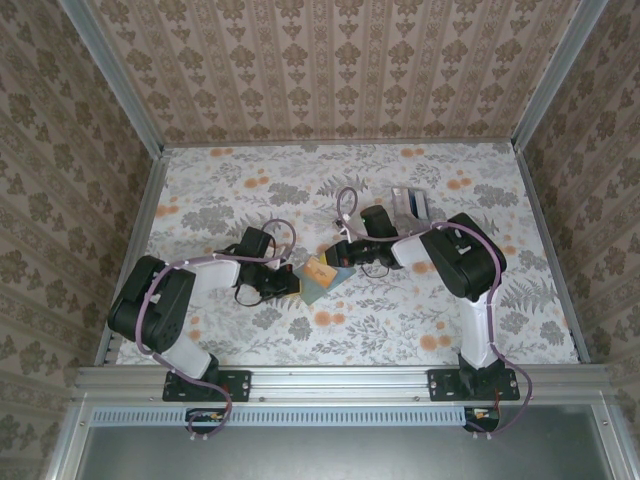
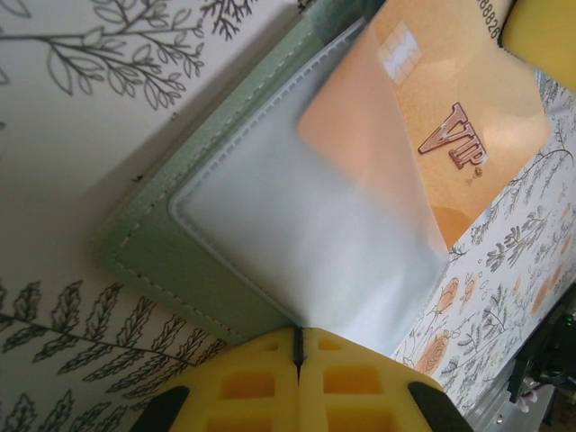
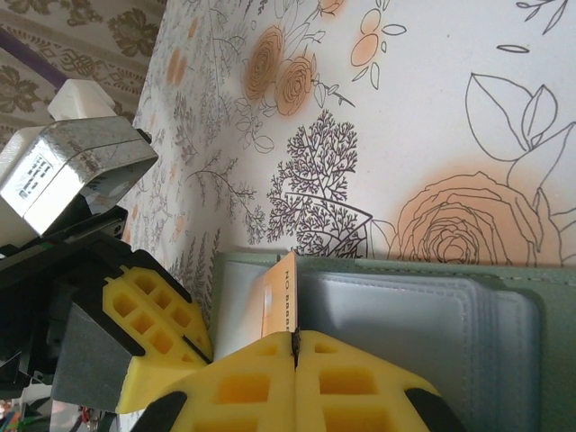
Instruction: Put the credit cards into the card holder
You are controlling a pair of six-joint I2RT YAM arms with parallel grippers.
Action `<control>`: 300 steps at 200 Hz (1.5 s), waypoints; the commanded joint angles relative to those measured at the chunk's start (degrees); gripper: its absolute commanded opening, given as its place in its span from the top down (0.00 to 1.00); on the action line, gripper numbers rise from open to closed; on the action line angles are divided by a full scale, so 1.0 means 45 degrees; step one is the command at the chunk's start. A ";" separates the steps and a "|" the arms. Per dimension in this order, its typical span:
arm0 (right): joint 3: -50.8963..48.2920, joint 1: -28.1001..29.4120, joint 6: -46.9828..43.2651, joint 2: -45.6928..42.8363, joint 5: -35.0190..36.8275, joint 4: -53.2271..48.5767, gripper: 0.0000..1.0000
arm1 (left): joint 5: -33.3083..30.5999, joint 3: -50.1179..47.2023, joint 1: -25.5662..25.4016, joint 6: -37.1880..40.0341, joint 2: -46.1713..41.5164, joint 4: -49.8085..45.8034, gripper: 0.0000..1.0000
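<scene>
1. Card holder (image 1: 312, 288) lies open on the floral table (image 1: 400, 330), about mid-width and a bit closer to the near edge than the far one
2. Left gripper (image 2: 297, 351): yellow fingers pressed together, seam right at the holder's pale green edge, so it reads as pinched on that edge; clear sleeve (image 2: 306, 243) lies just above the fingers
3. Right gripper (image 3: 295, 346): fingers closed on the edge of the orange VIP card (image 2: 468, 108); in the right wrist view the card stands on edge over the holder's left part
4. In the left wrist view the card's lower-left part lies under the clear sleeve and the rest, with the VIP lettering, sticks out bare; cannot tell how deep it sits
5. The two grippers face each other across the holder, left one on its left side, right one on its far side
6. Remaining credit cards (image 1: 412, 204): small stack, white with a blue part, flat on the table right of centre toward the far edge, just beyond the right arm's wrist, well apart from the holder
</scene>
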 commanded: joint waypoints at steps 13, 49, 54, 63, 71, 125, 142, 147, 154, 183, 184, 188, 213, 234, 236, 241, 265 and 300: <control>-0.1101 0.0030 0.1122 -0.0228 0.1200 0.0907 1.00 | -0.0225 0.0169 0.0069 0.0209 0.0182 -0.0729 1.00; -0.2088 0.0030 0.3012 -0.0266 0.2255 0.3105 1.00 | -0.0209 0.0167 0.0069 0.0264 0.0159 -0.0797 1.00; -0.2216 0.0044 0.3275 -0.0231 0.2433 0.3449 1.00 | -0.0191 0.0183 0.0084 0.0271 0.0168 -0.0792 1.00; -0.2386 0.0102 0.3592 -0.0210 0.2696 0.3848 1.00 | -0.0136 0.0206 0.0083 0.0265 0.0229 -0.0800 1.00; -0.2452 0.0190 0.3706 -0.0212 0.2911 0.3988 1.00 | -0.0131 0.0225 0.0069 0.0300 0.0263 -0.0793 1.00; -0.2951 0.0499 0.3680 -0.0757 0.3665 0.4131 1.00 | -0.0093 0.0305 0.0069 0.0250 0.0423 -0.0621 1.00; -0.3059 0.0480 0.3492 -0.1034 0.3822 0.3931 1.00 | -0.0131 0.0359 0.0069 0.0362 0.0456 -0.0736 1.00; -0.3041 0.0479 0.3428 -0.1095 0.3820 0.3843 1.00 | -0.0148 0.0383 0.0069 0.0396 0.0471 -0.0769 1.00; -0.3010 0.0469 0.3319 -0.1145 0.3802 0.3702 1.00 | -0.0179 0.0413 0.0074 0.0424 0.0462 -0.0831 1.00; -0.2941 0.0326 0.3250 -0.1109 0.3905 0.3604 1.00 | -0.0457 0.0605 0.0078 0.0757 0.0641 -0.1346 1.00; -0.2941 0.0334 0.3257 -0.1109 0.3908 0.3614 1.00 | -0.0460 0.0612 0.0083 0.0777 0.0649 -0.1365 1.00; -0.2908 0.0331 0.3308 -0.1086 0.3929 0.3667 1.00 | -0.0436 0.0635 0.0069 0.0842 0.0690 -0.1412 1.00; -0.2779 0.0352 0.3698 -0.0994 0.3963 0.3975 1.00 | -0.0386 0.0691 0.0078 0.0993 0.0822 -0.1528 1.00; -0.2869 0.0433 0.3976 -0.0984 0.4347 0.4232 1.00 | -0.0420 0.0657 0.0073 0.0947 0.0852 -0.1474 1.00; -0.2889 0.0433 0.3988 -0.0985 0.4406 0.4264 1.00 | -0.0423 0.0637 0.0070 0.0953 0.0852 -0.1456 1.00; -0.2946 0.0470 0.4057 -0.0968 0.4550 0.4366 1.00 | -0.0415 0.0610 0.0081 0.0926 0.0857 -0.1426 1.00; -0.3169 0.0538 0.4312 -0.0943 0.5007 0.4819 1.00 | -0.0404 0.0542 0.0069 0.0838 0.0871 -0.1288 1.00; -0.3345 0.0870 0.4180 -0.1114 0.5231 0.4869 1.00 | -0.0354 0.0539 0.0069 0.0783 0.0909 -0.1229 1.00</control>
